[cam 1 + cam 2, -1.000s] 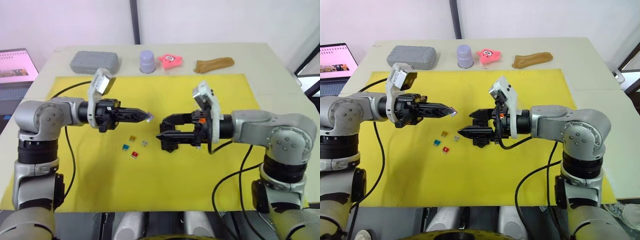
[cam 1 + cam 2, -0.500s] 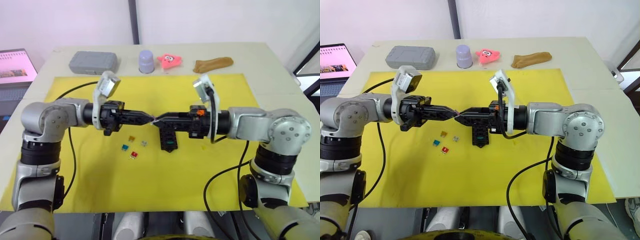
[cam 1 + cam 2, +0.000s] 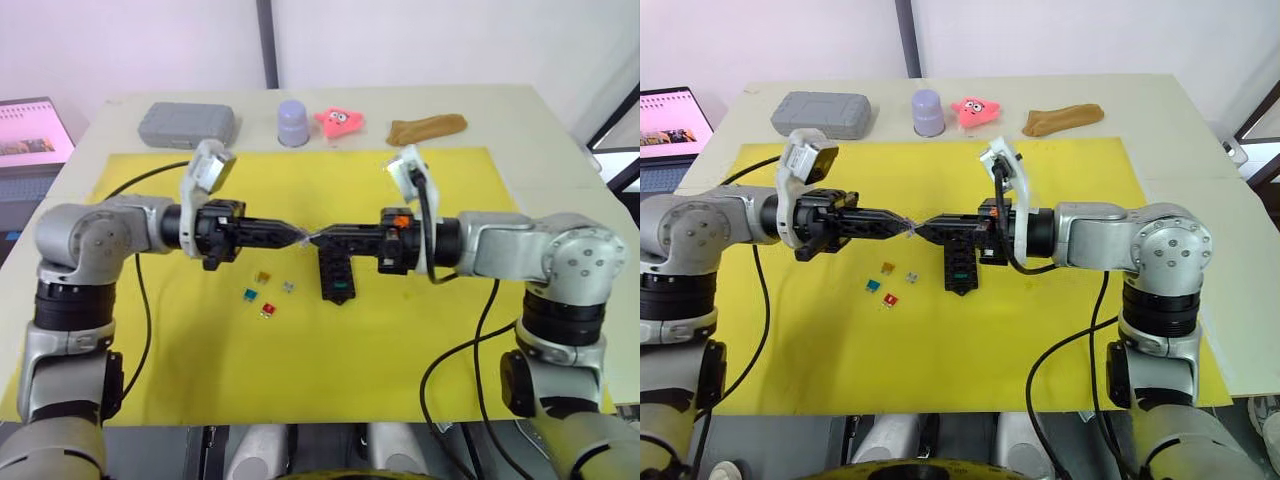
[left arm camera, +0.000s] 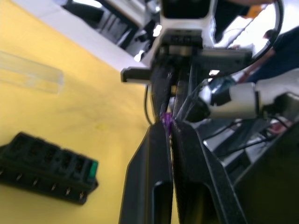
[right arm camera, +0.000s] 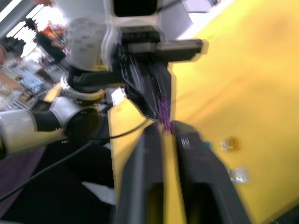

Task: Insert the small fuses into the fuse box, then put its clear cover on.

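Observation:
My left gripper (image 3: 301, 236) and right gripper (image 3: 320, 237) meet tip to tip above the yellow mat. Both are shut on one small purple fuse (image 4: 167, 120), also visible between the tips in the right wrist view (image 5: 164, 112). Just below the right gripper, the black fuse box (image 3: 335, 277) lies on the mat with a green fuse (image 4: 92, 169) in an end slot. Amber (image 3: 264, 275), grey (image 3: 288, 287), teal (image 3: 250, 294) and red (image 3: 267, 310) fuses lie loose to its left. The clear cover (image 4: 30, 74) rests on the mat to the right of the fuse box.
The yellow mat (image 3: 300, 360) covers most of the table. Along the back edge stand a grey case (image 3: 187, 124), a lavender cup (image 3: 293, 122), a pink star toy (image 3: 341, 121) and a brown cloth (image 3: 428, 128). A laptop (image 3: 35, 130) sits off the table's left side.
The right gripper rose slightly from above the fuse box to meet the left gripper's tip, then shut its fingers on the purple fuse. The left gripper stayed shut, hardly moving.

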Controlling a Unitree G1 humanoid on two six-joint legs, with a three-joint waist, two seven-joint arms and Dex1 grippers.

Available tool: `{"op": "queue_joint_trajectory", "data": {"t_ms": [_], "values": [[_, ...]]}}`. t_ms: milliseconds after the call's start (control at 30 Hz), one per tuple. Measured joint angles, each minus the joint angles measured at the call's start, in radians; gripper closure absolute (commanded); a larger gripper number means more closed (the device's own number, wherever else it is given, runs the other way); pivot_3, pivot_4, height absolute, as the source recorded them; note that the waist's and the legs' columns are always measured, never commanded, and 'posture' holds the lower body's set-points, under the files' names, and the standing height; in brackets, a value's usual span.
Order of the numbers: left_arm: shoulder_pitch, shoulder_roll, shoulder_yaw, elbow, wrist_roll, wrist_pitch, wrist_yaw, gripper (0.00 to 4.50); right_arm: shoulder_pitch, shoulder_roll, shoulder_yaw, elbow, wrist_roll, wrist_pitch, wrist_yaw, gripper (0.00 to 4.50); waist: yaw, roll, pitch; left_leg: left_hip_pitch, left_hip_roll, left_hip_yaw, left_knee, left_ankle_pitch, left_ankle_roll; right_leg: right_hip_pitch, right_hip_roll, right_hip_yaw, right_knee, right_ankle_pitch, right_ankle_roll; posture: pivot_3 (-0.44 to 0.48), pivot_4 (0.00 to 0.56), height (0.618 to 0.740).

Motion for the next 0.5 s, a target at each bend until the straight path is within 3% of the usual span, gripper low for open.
{"op": "queue_joint_trajectory", "data": {"t_ms": [500], "values": [[0.011,0.013,-0.002,-0.002,-0.021,-0.010,0.009,4.50,0.002,-0.083,0.095,0.006,0.096,-0.109,-0.051,4.48,0.001,0.000,0.000,0.000,0.000,0.000,0.000,0.000,0.000,0.000,0.000,0.000,0.000,0.000,0.000,0.000,0.150,0.740]]}}
